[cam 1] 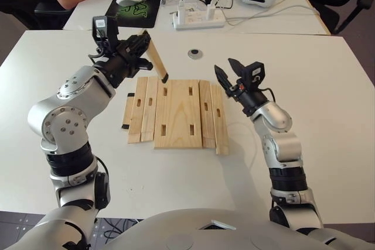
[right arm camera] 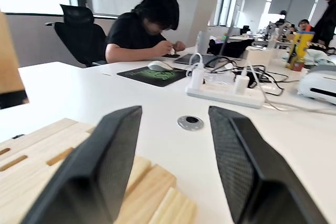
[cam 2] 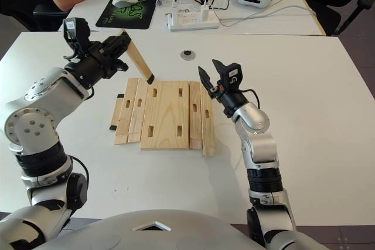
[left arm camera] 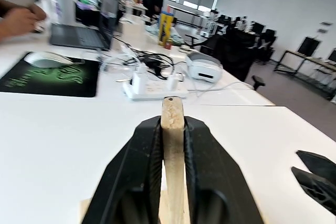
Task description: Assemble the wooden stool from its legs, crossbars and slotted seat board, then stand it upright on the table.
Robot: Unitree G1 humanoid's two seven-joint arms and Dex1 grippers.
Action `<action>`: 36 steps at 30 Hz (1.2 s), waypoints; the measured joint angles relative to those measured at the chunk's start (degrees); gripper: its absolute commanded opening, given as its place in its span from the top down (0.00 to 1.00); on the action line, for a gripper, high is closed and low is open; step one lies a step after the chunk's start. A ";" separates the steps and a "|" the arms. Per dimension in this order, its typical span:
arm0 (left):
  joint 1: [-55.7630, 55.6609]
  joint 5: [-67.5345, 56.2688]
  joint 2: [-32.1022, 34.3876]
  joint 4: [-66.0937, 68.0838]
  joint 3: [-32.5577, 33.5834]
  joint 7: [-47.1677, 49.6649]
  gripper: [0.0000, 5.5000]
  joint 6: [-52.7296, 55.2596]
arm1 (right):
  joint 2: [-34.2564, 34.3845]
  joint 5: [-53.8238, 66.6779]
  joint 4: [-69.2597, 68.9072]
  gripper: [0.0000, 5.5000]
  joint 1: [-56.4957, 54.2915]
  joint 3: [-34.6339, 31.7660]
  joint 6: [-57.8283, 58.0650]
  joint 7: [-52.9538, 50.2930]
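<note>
Wooden stool, unassembled. Seat board (cam 1: 177,115) is lying flat mid-table (cam 1: 328,98), showing 4 slots. The left slats (cam 1: 140,109) and right slats (cam 1: 214,115), also slotted, are lying against its 2 long sides. 1 leg (cam 1: 156,61), pale wood with a dark tip, is hanging tilted over the board's far left corner, with the left gripper (cam 1: 139,46) clamping its upper end. Right gripper (cam 1: 224,67) is hovering above the right slats, fingers apart. The parts are looking light, stiff, square-edged and smooth-sawn. Judgement: gripping across the narrow faces is suiting them best, since bare wood may be slipping in hard pads.
</note>
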 measured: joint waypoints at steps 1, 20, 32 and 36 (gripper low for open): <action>1.17 1.66 0.25 -1.31 -0.55 0.35 0.92 -0.58 | -0.01 -0.01 -0.01 0.57 0.64 -0.60 0.12 -0.55; 17.57 19.97 -4.88 -6.27 -5.17 2.90 0.92 -11.57 | -0.71 -0.03 0.04 0.57 0.51 1.28 3.85 -0.82; 20.41 22.86 -9.45 -4.02 -5.25 1.82 0.92 -14.29 | -1.03 -0.02 0.05 0.57 -0.03 2.47 4.77 0.27; 20.84 23.73 -10.04 -3.87 -5.15 1.20 0.92 -14.70 | -1.03 -0.01 0.01 0.57 -0.06 3.22 5.18 0.50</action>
